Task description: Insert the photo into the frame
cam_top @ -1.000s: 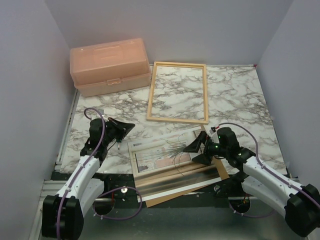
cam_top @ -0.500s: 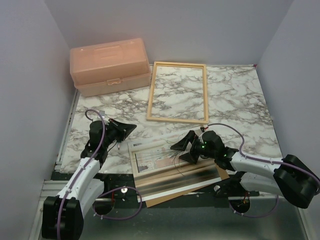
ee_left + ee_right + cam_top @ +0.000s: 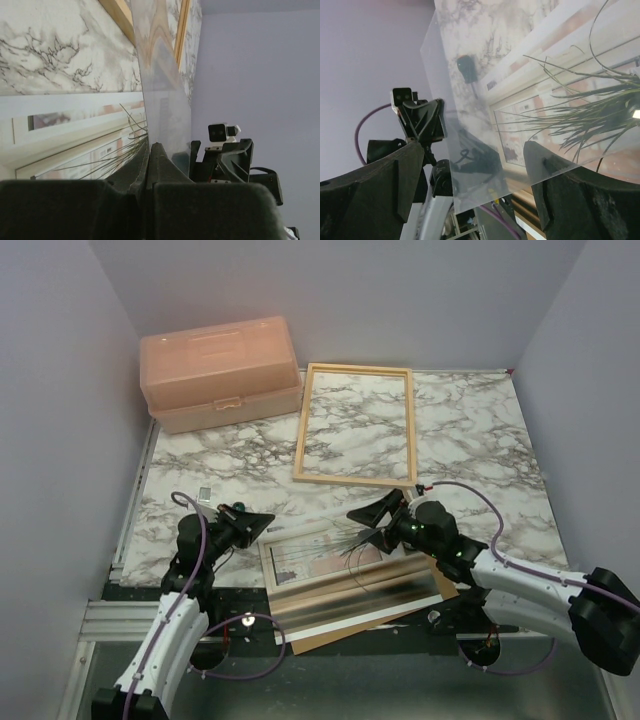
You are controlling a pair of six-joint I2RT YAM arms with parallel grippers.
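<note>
Looking down from above, we found the thin rectangular photo (image 3: pixel 315 558) of a spiky potted plant at a window lying face up on the near part of the grey-veined marble table (image 3: pixel 480 440). It rested on a stiff brown board (image 3: pixel 325 640), with a shiny reflective band (image 3: pixel 360 595) along its near side. The large rectangular frame (image 3: pixel 354 480) of thin light-wood bars lay flat and very close to the photo, farther back on the table. It was just beside the peach plastic toolbox (image 3: pixel 220 370).

The left gripper (image 3: pixel 258 520) sat low at the photo's far left corner. In its wrist view we saw its fingers (image 3: pixel 125 175) pressed together on the edge of a transparent, faintly reflective clear sheet (image 3: pixel 162 100), which rose tilted away from them.

The right gripper (image 3: pixel 372 523) hovered over the photo's far right corner. Its jaws stood wide apart, clamped on nothing. From its wrist camera we saw the plant's leaves through the clear sheet (image 3: pixel 470 90), with the left gripper (image 3: pixel 422 120) at the sheet's far edge.
</note>
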